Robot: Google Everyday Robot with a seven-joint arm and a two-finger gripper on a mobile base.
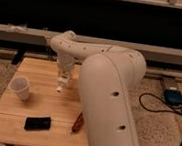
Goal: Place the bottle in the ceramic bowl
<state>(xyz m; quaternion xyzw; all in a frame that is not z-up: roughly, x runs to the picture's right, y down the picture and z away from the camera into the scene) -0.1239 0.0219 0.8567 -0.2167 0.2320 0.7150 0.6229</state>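
There is a small whitish thing over the wooden table (34, 72), left of centre; I cannot tell whether it is the bottle or the tip of my gripper. My gripper (62, 79) hangs down from the wrist there. I cannot tell whether it holds the bottle. The ceramic bowl is hidden behind my large white arm (107, 95), which fills the right half of the view.
A white paper cup (21, 87) stands at the table's left. A flat black object (37, 123) lies near the front edge. A small reddish-brown thing (78, 122) shows beside the arm. Cables and a blue device (172, 96) lie on the floor at right.
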